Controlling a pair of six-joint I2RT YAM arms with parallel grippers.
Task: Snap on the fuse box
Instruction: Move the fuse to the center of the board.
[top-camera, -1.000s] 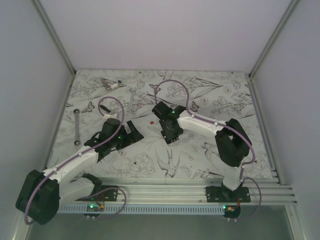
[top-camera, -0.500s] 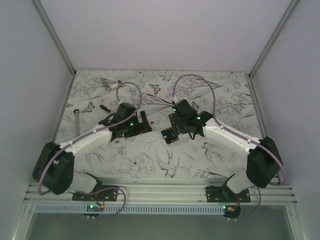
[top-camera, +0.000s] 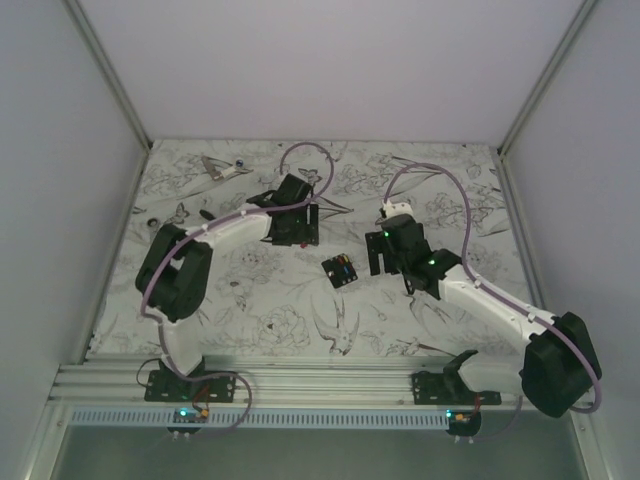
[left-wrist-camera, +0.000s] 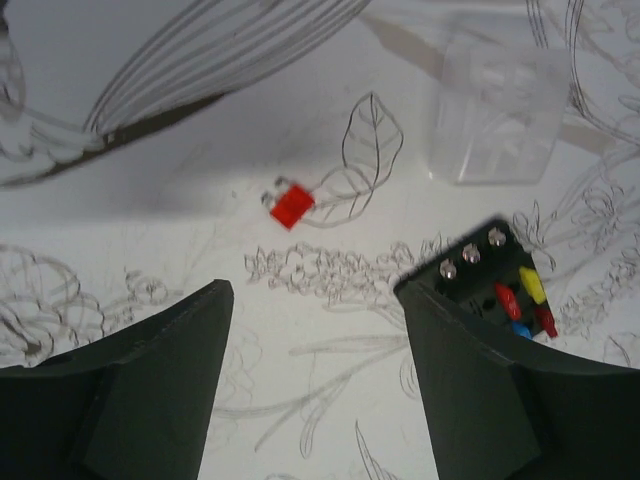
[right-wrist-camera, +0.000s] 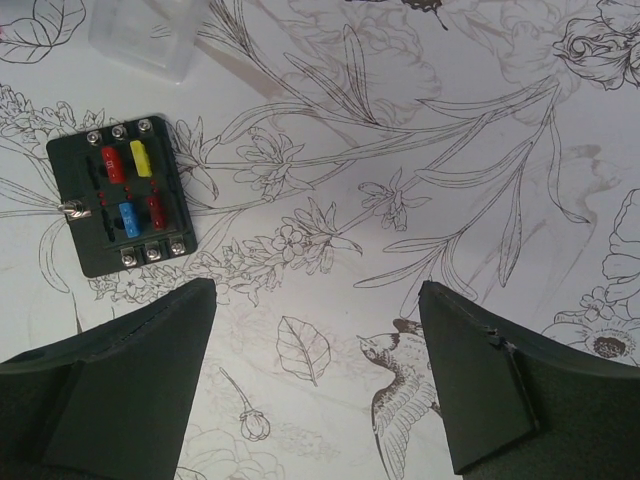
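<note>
Black square plastic fuse box (top-camera: 340, 270) with red, yellow and blue fuses lies flat near the tabletop (top-camera: 450, 190) middle, between the two arms, uncovered. Just beyond it, apart, sits a clear plastic lid (left-wrist-camera: 495, 115), likely the snap-on part. Wide open and empty: left claw (left-wrist-camera: 312, 300), right claw (right-wrist-camera: 318, 300). Risks: see-through lid gets pinched crooked so only one edge clicks; unheld box skids under pressing; small loose red fuse (left-wrist-camera: 292, 205) gets knocked.

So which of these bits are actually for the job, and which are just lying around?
For the job: fuse box, loose red fuse, and probably the clear plastic lid.
Just lying about: metal tool near the far left corner.
</note>
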